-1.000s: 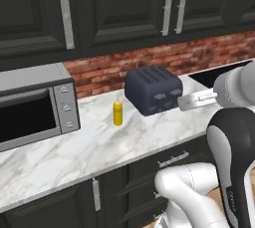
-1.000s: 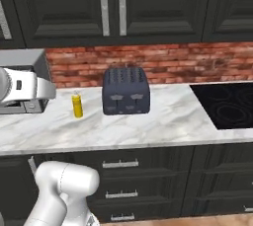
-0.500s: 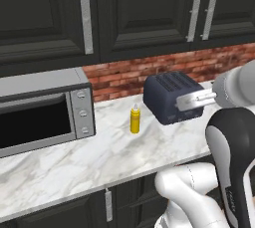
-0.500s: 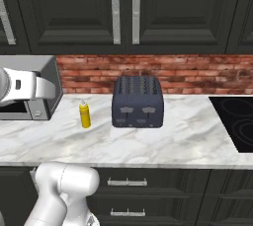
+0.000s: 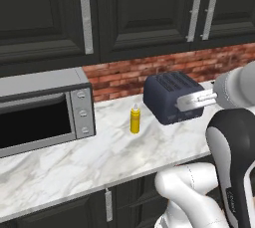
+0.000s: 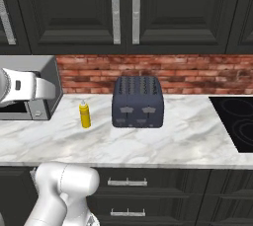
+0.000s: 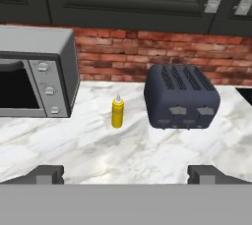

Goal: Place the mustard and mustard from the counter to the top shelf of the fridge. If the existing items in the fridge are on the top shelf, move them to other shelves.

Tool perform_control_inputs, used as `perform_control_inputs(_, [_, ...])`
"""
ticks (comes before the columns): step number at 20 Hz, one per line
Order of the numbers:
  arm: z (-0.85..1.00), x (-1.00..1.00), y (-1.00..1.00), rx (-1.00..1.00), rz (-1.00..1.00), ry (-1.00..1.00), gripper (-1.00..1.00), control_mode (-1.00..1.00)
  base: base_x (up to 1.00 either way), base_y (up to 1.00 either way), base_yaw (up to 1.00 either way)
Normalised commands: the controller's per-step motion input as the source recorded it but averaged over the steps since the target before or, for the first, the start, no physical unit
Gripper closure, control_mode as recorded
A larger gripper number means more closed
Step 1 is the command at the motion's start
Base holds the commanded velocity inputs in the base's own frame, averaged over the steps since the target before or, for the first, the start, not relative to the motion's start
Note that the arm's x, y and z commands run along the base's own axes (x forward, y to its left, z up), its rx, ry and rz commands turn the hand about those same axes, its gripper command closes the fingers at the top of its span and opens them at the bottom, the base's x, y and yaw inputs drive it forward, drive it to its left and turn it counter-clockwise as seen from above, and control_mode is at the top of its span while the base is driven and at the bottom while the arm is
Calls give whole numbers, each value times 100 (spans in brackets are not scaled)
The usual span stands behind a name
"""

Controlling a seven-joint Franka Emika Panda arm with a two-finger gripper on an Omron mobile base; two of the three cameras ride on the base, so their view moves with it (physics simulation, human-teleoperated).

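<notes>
Dark cabinets hang over a red brick backsplash (image 6: 197, 74), and beneath it runs the white, grey-veined marble counter (image 6: 173, 143), with a black cooktop (image 6: 239, 129) set into its right end. The slim yellow mustard bottle (image 7: 117, 112) with its thin pale nozzle stands upright on the counter, between the silver microwave (image 7: 42, 74) on its left and the dark four-slot toaster (image 7: 181, 96) on its right, apart from both. The gripper (image 7: 125, 172) hangs over the near edge of the counter with its fingers spread wide, holding nothing, well short of the bottle.
</notes>
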Motion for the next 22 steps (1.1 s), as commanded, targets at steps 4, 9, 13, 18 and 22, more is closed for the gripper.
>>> perform_control_inputs(4, [0, 0, 0, 0, 0, 0, -100, 100, 5, 1, 0])
perform_control_inputs(9, [-63, 19, 0, 0, 0, 17, -100, -100, 2, 0, 0])
perform_control_inputs(13, [-98, 23, 0, -4, 0, 30, -100, -100, 0, 0, 0])
perform_control_inputs(18, [-86, 37, 1, -1, 0, 17, -100, -100, 0, 0, 0])
perform_control_inputs(22, [-52, 62, 9, 0, 0, 0, -100, -100, 0, 0, 0])
